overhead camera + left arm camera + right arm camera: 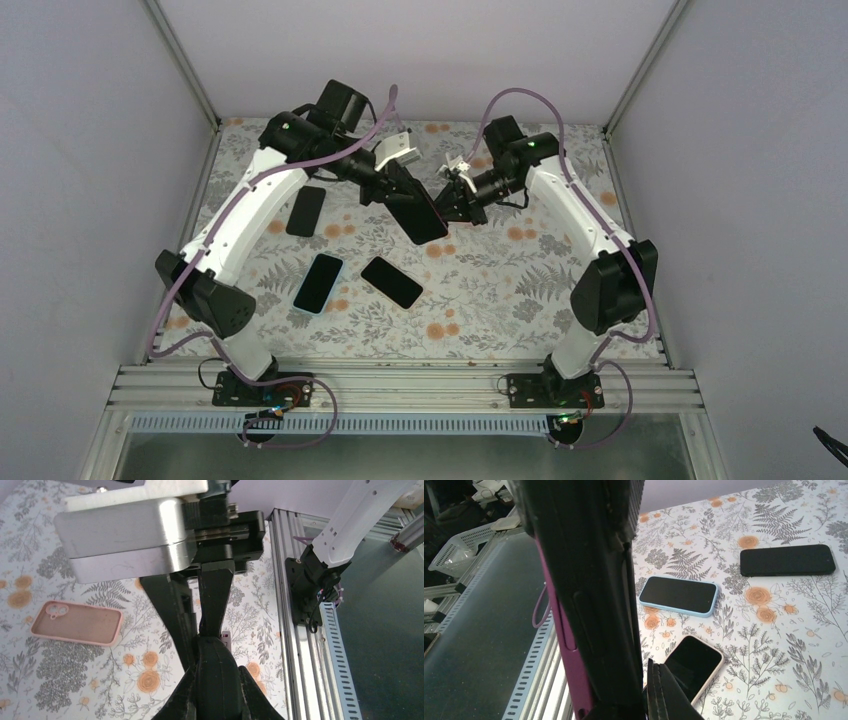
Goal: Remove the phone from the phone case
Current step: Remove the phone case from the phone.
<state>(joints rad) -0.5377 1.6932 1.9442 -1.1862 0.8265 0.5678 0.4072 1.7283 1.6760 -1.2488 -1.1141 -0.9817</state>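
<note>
A blue-cased handset (319, 283) and a black handset (392, 282) lie nearest on the table (500, 300), a third handset (306, 211) farther left. Beyond, held in the air, the phone (420, 215) sits in its magenta case (566, 645), left pincer (393, 188) clamped on the phone, right pincer (453, 198) closed on the case edge, its fingertips (664, 695) mostly hidden

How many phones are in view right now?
4. A purple-cased phone held in the air; on the table: a black phone, a blue-cased phone, a cream-cased phone. Others may be hidden.
</note>
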